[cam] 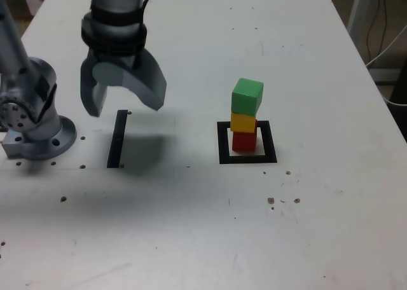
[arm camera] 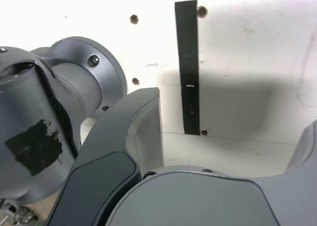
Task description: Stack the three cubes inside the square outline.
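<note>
A stack of three cubes stands inside the black square outline at the middle right of the exterior view: the red cube at the bottom, the yellow cube on it, the green cube on top, turned a little askew. My gripper hangs open and empty above the table well to the exterior view's left of the stack, over a narrow black strip. In the wrist view the gripper shows wide-apart fingers with the strip between them; no cube shows there.
The arm's grey base sits at the exterior view's left edge and also fills one side of the wrist view as the base. Small screw holes dot the white table. A cable and a metal frame lie beyond the table's far right corner.
</note>
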### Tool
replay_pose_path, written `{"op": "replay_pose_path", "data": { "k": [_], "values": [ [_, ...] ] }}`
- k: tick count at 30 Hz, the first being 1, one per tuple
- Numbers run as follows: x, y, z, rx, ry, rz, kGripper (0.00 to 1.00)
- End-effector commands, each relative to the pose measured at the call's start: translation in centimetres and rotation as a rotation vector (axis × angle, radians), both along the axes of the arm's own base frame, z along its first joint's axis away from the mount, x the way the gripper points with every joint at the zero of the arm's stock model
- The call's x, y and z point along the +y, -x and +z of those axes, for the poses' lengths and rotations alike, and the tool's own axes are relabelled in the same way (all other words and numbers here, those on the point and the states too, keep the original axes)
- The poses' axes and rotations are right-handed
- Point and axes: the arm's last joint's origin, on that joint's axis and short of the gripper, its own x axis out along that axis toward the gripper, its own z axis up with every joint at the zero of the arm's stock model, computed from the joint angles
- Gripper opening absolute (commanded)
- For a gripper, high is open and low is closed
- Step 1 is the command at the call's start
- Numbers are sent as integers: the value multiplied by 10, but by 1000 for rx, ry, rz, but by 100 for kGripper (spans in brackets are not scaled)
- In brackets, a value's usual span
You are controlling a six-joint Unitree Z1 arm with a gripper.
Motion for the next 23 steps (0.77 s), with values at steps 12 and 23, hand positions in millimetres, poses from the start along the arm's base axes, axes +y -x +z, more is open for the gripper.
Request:
{"op": "replay_pose_path", "data": {
  "k": [12,23],
  "values": [
    [0,14,-43,-24,44,42,100],
    [0,16,-48,-26,44,49,100]
  ]
}}
